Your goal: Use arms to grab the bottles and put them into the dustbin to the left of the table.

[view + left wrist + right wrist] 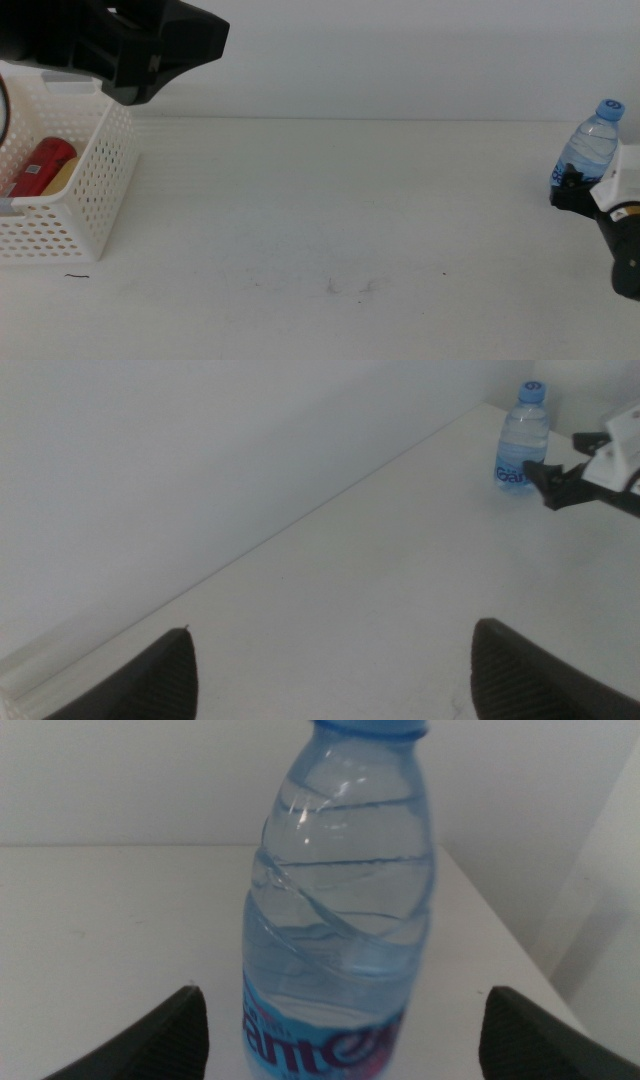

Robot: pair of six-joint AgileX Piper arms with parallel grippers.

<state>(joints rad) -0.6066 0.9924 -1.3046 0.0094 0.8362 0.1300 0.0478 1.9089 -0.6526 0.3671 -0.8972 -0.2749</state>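
A small clear water bottle (597, 142) with a blue cap stands upright at the table's far right edge. My right gripper (574, 190) is at its base, and in the right wrist view the bottle (340, 910) stands between the open jaws of that gripper (340, 1035), apart from both. The white perforated dustbin (100, 190) sits at the left with a red can (40, 165) and part of a yellow bottle (66, 176) inside. My left gripper (190, 42) hangs above the dustbin, open and holding nothing (330, 670).
The white table (330, 220) carries only a few small dark marks (350, 287) near the front. A pale wall runs along the far edge. In the left wrist view the water bottle (522, 438) and the right gripper (585, 472) show far across the table.
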